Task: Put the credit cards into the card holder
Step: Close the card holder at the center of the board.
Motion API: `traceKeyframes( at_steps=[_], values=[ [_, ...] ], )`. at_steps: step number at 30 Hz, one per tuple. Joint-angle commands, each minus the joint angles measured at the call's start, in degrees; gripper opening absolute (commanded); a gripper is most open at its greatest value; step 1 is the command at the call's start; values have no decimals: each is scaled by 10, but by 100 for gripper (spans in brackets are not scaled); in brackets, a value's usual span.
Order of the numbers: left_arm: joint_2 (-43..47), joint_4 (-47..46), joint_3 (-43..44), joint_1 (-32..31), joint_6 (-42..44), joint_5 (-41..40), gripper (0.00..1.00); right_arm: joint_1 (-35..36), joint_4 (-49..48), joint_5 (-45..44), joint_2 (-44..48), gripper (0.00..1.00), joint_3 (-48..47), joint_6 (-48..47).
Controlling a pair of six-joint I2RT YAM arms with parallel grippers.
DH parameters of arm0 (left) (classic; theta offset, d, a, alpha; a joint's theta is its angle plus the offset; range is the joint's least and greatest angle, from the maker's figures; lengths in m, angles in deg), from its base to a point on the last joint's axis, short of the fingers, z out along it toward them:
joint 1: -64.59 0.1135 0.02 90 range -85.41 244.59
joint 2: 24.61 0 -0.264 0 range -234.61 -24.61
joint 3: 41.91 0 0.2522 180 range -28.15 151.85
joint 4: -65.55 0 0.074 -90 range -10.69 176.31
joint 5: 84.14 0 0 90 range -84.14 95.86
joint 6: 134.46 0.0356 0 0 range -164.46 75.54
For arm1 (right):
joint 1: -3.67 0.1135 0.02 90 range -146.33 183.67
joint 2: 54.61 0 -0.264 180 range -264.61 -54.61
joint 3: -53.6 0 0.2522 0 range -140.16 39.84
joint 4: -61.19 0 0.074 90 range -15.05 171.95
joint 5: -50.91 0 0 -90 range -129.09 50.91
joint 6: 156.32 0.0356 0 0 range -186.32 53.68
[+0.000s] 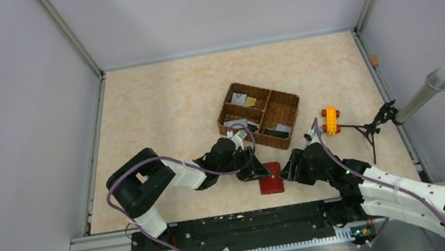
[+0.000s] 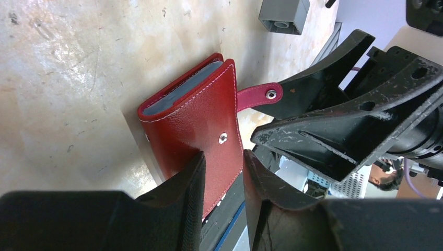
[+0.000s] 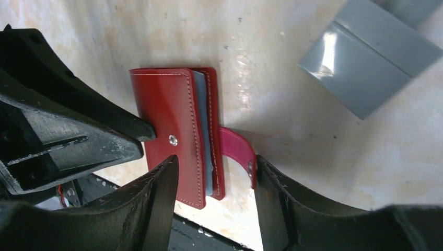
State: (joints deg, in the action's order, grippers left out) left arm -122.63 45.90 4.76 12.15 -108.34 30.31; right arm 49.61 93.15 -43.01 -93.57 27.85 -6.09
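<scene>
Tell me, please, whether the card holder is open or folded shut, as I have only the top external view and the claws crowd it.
Observer: It is folded shut. The left wrist view shows the card holder with both covers together and grey-blue leaves between them.
Operator: Thank you. Is its snap fastened?
Observer: No, the snap tab sticks out loose to one side, its stud apart from the one on the cover.
Operator: And does the left claw hold it?
Observer: Not yet, the left claw is still part open around the edge of the holder, one finger on each side.
</scene>
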Motion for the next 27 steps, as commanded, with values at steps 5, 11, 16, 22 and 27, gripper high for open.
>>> traceKeyframes(
  at_steps=[5,11,16,22,27],
  values=[
    [-5,3,14,-1,21,-12,34,-4,-98,37,-62,55,10,-2],
    [0,27,21,-1,35,-20,34,-3,-120,37,-87,47,14,1],
    [8,48,32,-1,51,-30,34,-3,-118,36,-123,34,11,3],
    [29,94,58,-1,83,-50,38,-2,-122,17,-153,21,12,1],
    [81,156,73,-1,114,-85,51,-3,-120,-1,-174,2,14,-2]
  ],
)
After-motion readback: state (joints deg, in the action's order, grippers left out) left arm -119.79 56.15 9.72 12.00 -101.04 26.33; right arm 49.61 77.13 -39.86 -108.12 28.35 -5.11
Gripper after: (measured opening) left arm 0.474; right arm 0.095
